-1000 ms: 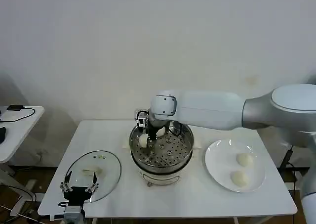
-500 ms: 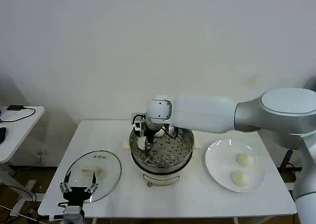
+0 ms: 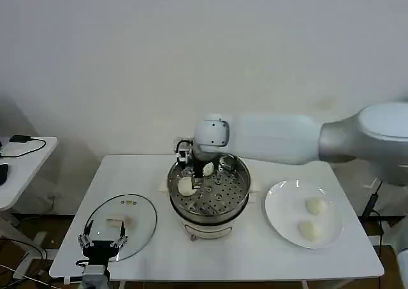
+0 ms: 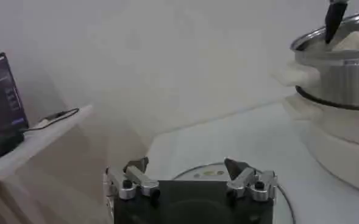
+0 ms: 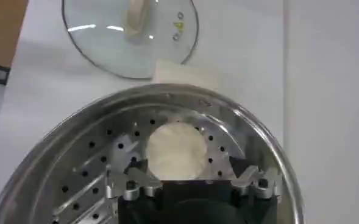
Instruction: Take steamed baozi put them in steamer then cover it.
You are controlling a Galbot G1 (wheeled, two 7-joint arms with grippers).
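The steel steamer [image 3: 237, 198] stands mid-table on its white base. One steamed baozi [image 3: 187, 186] lies on the perforated tray at its left side. A second baozi [image 3: 208, 169] sits behind it, partly hidden by my right gripper [image 3: 193, 173]. That gripper hangs just above the tray, open. In the right wrist view the bun [image 5: 176, 150] lies between and just beyond the spread fingers [image 5: 132, 177], touching neither, inside the steamer rim [image 5: 252, 131]. Two more baozi [image 3: 315, 205] [image 3: 309, 229] rest on the white plate [image 3: 280, 207]. My left gripper [image 3: 102, 243] waits open at the front left.
The glass lid [image 3: 131, 214] with its pale handle lies flat on the table, left of the steamer, under my left gripper [image 4: 186, 167]. A side table [image 3: 19, 161] with a dark device and cable stands to the left. The table's front edge is close to the lid.
My right gripper lowered the baozi onto the steamer tray, let go of it, and rose slightly. The left arm has not moved.
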